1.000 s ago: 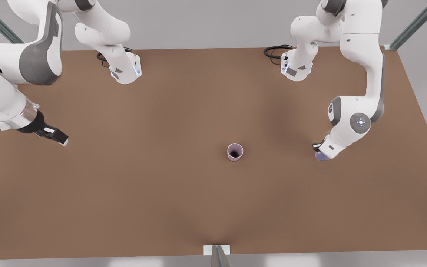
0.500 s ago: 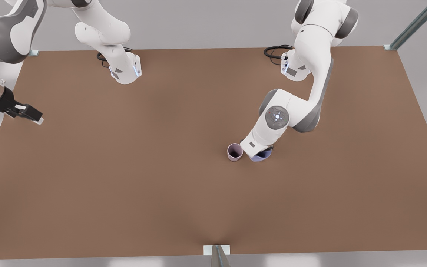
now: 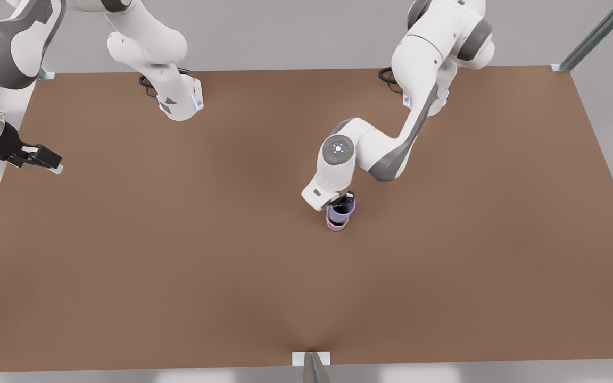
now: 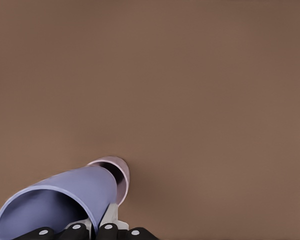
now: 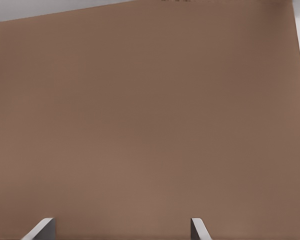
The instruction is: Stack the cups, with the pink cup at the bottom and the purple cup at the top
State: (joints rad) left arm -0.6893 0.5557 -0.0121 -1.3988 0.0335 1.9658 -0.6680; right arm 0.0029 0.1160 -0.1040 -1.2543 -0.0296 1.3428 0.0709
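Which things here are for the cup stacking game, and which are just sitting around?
For the job:
- purple cup, held by the left end effector over the other cup
- pink cup, standing on the table

Just there:
- right end effector, open, waiting at the front view's left
- brown table
- black cables by the arm base

Two cups: one purple cup (image 3: 340,211) and one pink cup (image 3: 337,225), of which little more than a lower sliver shows in the front view. Two robot arms, each ending in one gripper: left gripper (image 3: 345,201), right gripper (image 3: 46,159). One brown table (image 3: 179,255).
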